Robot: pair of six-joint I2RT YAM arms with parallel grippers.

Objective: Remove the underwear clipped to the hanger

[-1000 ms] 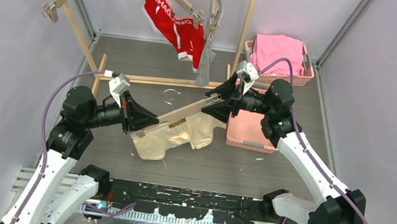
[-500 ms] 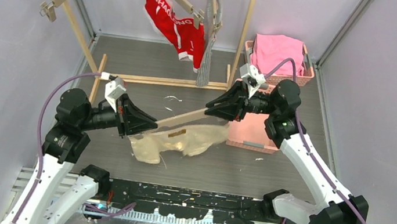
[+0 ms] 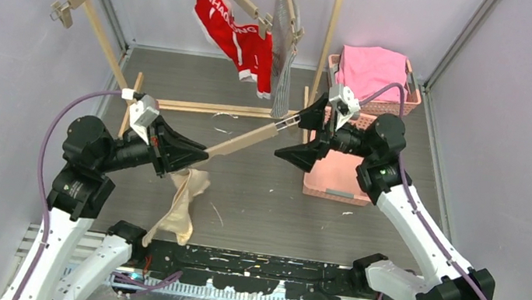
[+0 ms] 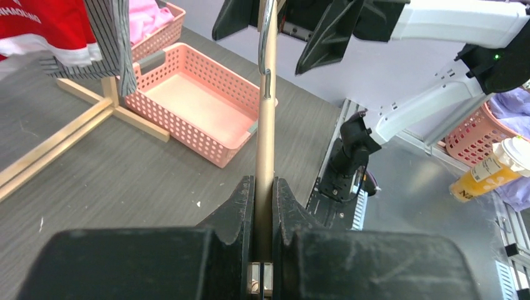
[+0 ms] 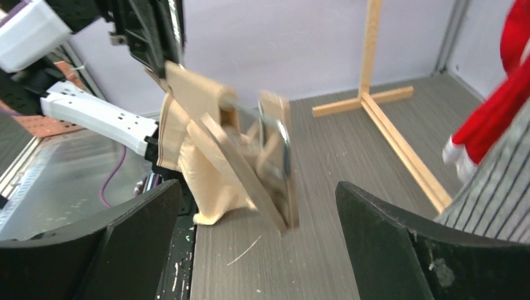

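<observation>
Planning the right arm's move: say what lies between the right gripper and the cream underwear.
The wooden hanger; the top view shows its bar running from the open right gripper to the cream underwear.

Both arms reach inward; left hand (image 3: pixel 201 158) pinches the hanger (image 3: pixel 244 141), right hand (image 3: pixel 299 133) fingers spread wide apart.

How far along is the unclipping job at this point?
Done: the cream underwear is off the hanger at its far end and dangles only from the end beside the left end effector. In hand: that end effector is shut on the hanger; the right end effector is open by the freed end. Left: the cream piece's last clip, then the red underwear and striped underwear on the rack.
</observation>
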